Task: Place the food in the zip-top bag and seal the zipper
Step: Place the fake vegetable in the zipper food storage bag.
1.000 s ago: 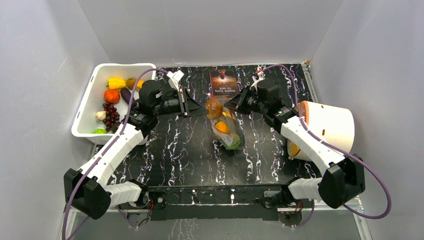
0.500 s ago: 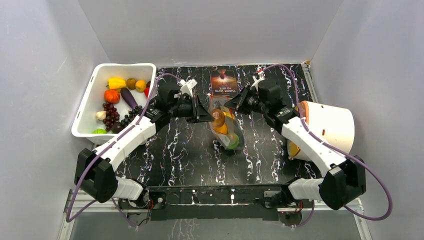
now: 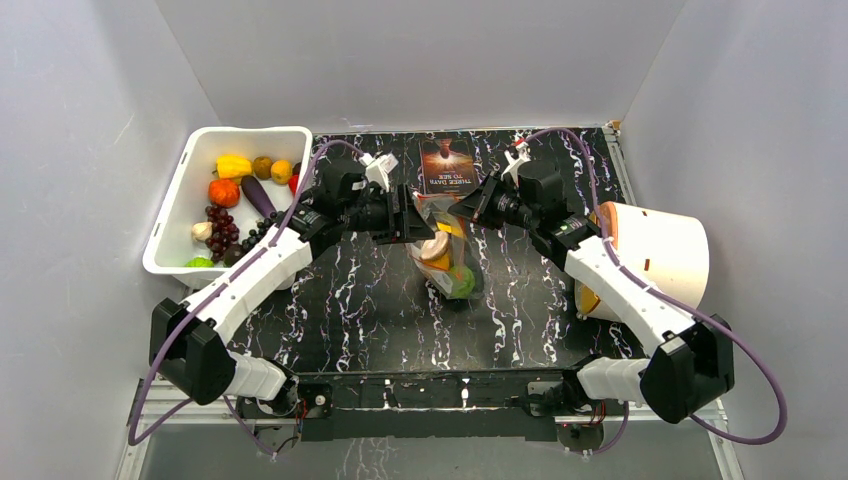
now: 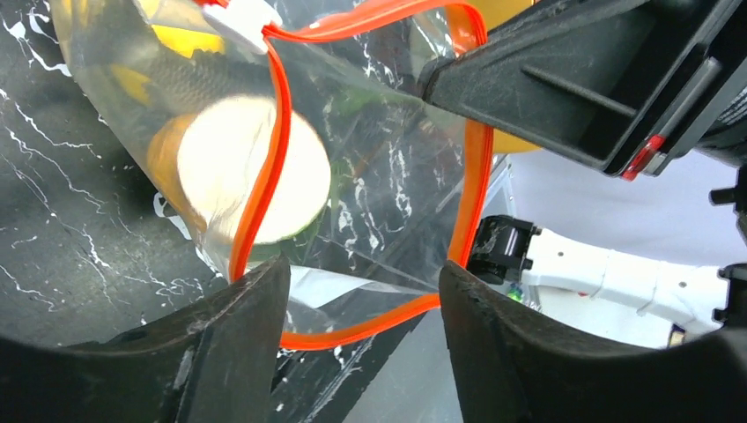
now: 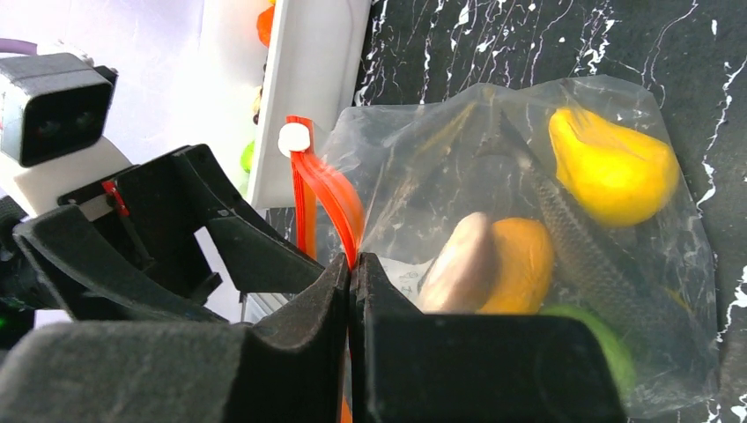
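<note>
The clear zip-top bag [image 3: 446, 258] hangs over the middle of the table with its mouth open. Its red-orange zipper [image 4: 275, 115] forms a wide loop. My right gripper [image 5: 352, 260] is shut on the zipper strip [image 5: 328, 189] at one end of the mouth. My left gripper [image 4: 361, 275] is open and holds nothing; the near rim of the mouth runs between its fingers. Food lies inside the bag: a pale brown piece [image 5: 460, 263], an orange one [image 5: 521, 264], a yellow one [image 5: 612, 163] and a green one [image 5: 608, 345].
A white tub [image 3: 250, 132] at the back left holds more fruit and vegetables. A dark printed card [image 3: 447, 165] lies at the back centre. A white drum with an orange end [image 3: 655, 250] sits at the right edge.
My left gripper lowered a brown piece of food into the bag's mouth and opened. The piece now lies lower inside the bag. The right gripper kept its hold.
</note>
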